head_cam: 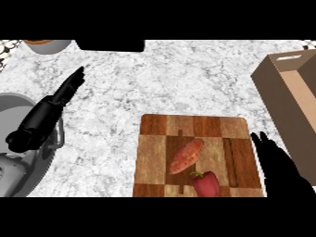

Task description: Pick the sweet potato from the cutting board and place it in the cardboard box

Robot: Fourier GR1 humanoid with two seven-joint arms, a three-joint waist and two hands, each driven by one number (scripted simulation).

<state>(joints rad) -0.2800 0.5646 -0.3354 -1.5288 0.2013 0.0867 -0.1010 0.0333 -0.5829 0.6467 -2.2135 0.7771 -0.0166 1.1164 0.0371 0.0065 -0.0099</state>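
Note:
An orange sweet potato [186,156] lies at a slant in the middle of the checkered wooden cutting board [159,139]. A red bell pepper [205,183] sits just below it on the board's near edge. The open cardboard box [301,111] stands at the right side of the counter. My right hand [278,166] is open, fingers straight, over the board's right edge, a short way right of the sweet potato and touching nothing. My left hand [51,109] is open at the left, fingers pointing up and away, well clear of the board.
A grey round appliance [3,143] fills the lower left under my left forearm. A bowl [47,45] and a black object [110,45] sit along the far edge of the marble counter [174,78].

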